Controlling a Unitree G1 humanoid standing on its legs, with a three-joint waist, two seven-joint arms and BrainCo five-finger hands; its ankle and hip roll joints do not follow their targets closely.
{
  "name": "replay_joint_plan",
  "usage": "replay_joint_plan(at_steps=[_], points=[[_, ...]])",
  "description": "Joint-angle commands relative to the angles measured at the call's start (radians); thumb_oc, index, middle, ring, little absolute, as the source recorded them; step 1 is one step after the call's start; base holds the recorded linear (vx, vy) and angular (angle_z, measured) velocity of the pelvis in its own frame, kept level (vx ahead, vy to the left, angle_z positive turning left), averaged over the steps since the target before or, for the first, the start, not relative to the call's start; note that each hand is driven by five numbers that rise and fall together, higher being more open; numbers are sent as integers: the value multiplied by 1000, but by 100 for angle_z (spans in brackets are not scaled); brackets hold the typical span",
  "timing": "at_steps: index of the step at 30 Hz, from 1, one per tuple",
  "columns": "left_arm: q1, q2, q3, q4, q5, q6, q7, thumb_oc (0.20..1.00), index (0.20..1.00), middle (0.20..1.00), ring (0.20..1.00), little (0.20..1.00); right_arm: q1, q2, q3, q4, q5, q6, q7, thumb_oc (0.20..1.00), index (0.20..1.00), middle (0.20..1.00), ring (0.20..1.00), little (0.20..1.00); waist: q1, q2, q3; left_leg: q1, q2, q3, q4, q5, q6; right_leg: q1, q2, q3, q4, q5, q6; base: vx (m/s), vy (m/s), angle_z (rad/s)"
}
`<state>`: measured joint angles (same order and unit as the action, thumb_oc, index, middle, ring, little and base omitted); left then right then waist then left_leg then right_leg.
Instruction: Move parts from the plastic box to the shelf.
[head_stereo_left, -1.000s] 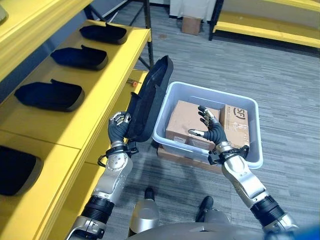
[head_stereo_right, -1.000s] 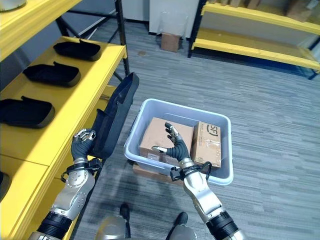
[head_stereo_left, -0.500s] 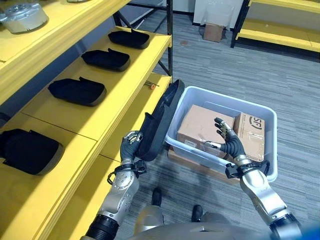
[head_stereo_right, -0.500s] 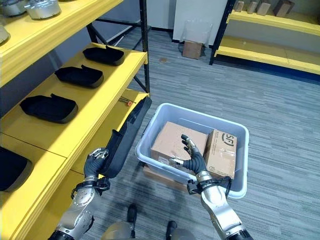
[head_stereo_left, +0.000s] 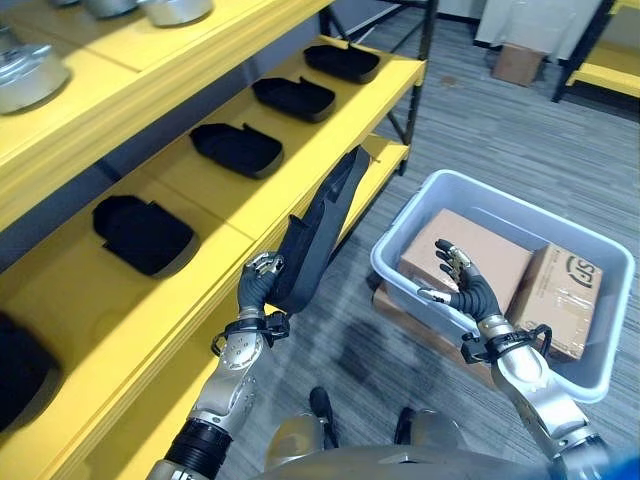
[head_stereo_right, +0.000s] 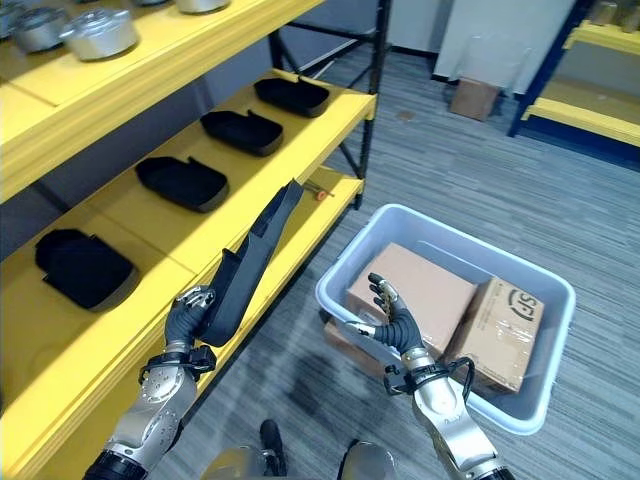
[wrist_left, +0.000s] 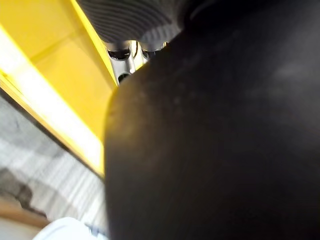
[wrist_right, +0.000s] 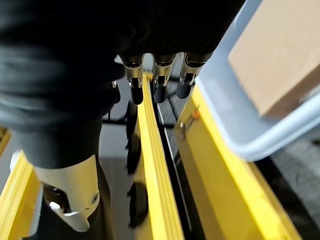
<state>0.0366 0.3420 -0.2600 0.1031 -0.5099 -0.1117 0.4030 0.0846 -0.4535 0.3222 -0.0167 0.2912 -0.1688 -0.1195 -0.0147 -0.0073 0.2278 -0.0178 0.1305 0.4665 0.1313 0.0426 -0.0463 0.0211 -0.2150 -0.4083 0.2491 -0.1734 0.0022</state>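
Left robot hand (head_stereo_left: 256, 285) clasping black part (head_stereo_left: 318, 230); cardboard boxes (head_stereo_left: 463, 259) in plastic box (head_stereo_left: 415, 205).

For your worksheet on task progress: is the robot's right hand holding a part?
No, the right hand hovers open over the plastic box, holding nothing.

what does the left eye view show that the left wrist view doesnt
Left eye view alone: the row of black parts laid out along the yellow shelf, the right hand open above the plastic box, and the cardboard boxes inside it.

Left wrist view alone: a very close look at the held part's dark surface, with the hand's fingers just behind it.

Both: the left hand gripping the long black part beside the shelf edge.
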Motion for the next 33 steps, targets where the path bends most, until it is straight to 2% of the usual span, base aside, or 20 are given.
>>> replay_joint_plan(at_steps=[1, 6, 12, 16, 23, 25, 26, 31, 32, 33], points=[[-39, 7, 83, -68, -9, -69, -14, 200, 200, 200, 200, 200, -13, -22, -17, -50, 17, -70, 5, 1000, 1000, 1000, 1000, 1000, -39, -3, -34, 66, 165, -24, 58, 29, -93, 75, 71, 40, -113, 54, 46, -57, 288, 83], [-44, 14, 76, -41, 43, -67, 16, 200, 200, 200, 200, 200, -16, -13, -10, -31, 16, -80, 16, 1000, 1000, 1000, 1000, 1000, -32, 8, -39, 92, 138, -29, -28, 11, -80, 91, 42, 19, -97, 53, 62, -50, 307, 59], [-17, 32, 94, -48, 68, -45, -3, 200, 200, 200, 200, 200, -12, -4, 2, -47, 15, -63, 36, 1000, 1000, 1000, 1000, 1000, 4, 9, -47, 108, 90, -56, -106, 5, -67, 116, 22, -3, -127, 79, 95, -44, 251, 42], [24, 46, 116, -75, 105, -52, -16, 200, 200, 200, 200, 200, -13, 4, 16, -62, 28, -45, 53, 1000, 1000, 1000, 1000, 1000, 38, 6, -48, 119, 68, -66, -148, 12, -61, 131, 7, -37, -157, 104, 120, -69, 195, 21], [88, 79, 154, -128, 166, -8, -85, 200, 200, 200, 200, 200, -44, 19, 41, -100, 72, -7, 96, 1000, 1000, 1000, 1000, 1000, 115, -4, -51, 118, 24, -85, -191, 11, -40, 146, -28, -104, -197, 149, 163, -76, 195, 30], [99, 82, 163, -129, 173, -15, -92, 200, 200, 200, 200, 200, -52, 23, 46, -113, 71, -4, 94, 1000, 1000, 1000, 1000, 1000, 129, -5, -52, 119, 10, -85, -198, 9, -31, 147, -36, -119, -199, 157, 173, -95, 231, 24], [102, 89, 171, -126, 186, -19, -116, 200, 200, 200, 200, 200, -62, 25, 41, -128, 70, 10, 73, 1000, 1000, 1000, 1000, 1000, 147, -7, -56, 113, -12, -83, -205, 2, -17, 152, -50, -139, -203, 172, 183, -119, 257, 33], [82, 102, 174, -115, 197, -12, -146, 200, 200, 200, 200, 200, -82, 31, 30, -126, 50, 16, 38, 1000, 1000, 1000, 1000, 1000, 166, -11, -62, 98, -53, -85, -214, -17, 11, 145, -85, -167, -180, 221, 204, -81, 164, 32], [73, 104, 170, -111, 203, -16, -157, 200, 200, 200, 200, 200, -92, 36, 29, -122, 36, 28, 32, 1000, 1000, 1000, 1000, 1000, 173, -12, -64, 98, -68, -84, -217, -25, 23, 136, -100, -179, -161, 248, 214, -51, 193, 34], [59, 109, 165, -110, 216, -17, -161, 200, 200, 200, 200, 200, -97, 42, 28, -109, -46, 20, 5, 1000, 1000, 1000, 1000, 1000, 178, -11, -67, 94, -85, -94, -218, -39, 42, 127, -110, -186, -120, 249, 217, -29, 164, 33]])
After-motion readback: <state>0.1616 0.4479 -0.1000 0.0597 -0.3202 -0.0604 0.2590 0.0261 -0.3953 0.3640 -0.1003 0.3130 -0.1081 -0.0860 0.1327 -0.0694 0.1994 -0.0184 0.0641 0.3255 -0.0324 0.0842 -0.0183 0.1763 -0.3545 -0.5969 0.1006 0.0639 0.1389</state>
